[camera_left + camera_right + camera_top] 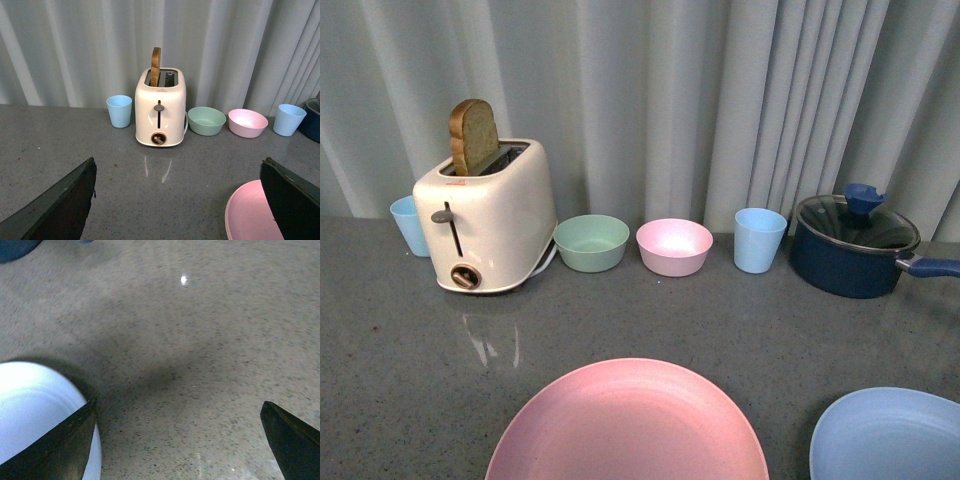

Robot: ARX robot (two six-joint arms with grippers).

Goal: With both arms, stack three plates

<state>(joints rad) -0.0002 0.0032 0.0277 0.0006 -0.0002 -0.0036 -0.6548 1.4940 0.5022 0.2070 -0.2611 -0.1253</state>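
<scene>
Lying flat on the grey speckled desk, the pink plate sits at the near edge of the front view, cut off by the frame. The light blue plate lies just beside it toward the robot's right, with a strip of bare desk between them. No third plate shows in any view, and neither arm appears in the front view.

The left wrist view shows the left end effector spread wide, its two dark fingers well apart with only desk between them. The pink plate's rim sits next to one finger; I cannot tell whether they touch.

The right end effector is likewise spread over bare desk and pinches nothing. The light blue plate lies at one finger, which overlaps its rim in the picture; contact cannot be judged.

Along the back, before a pale pleated curtain, stand a pale blue cup and a cream toaster with a slice of bread upright in its slot. Next in the row come a green bowl, a pink bowl and a second blue cup. Last is a dark blue saucepan with a glass lid.
</scene>
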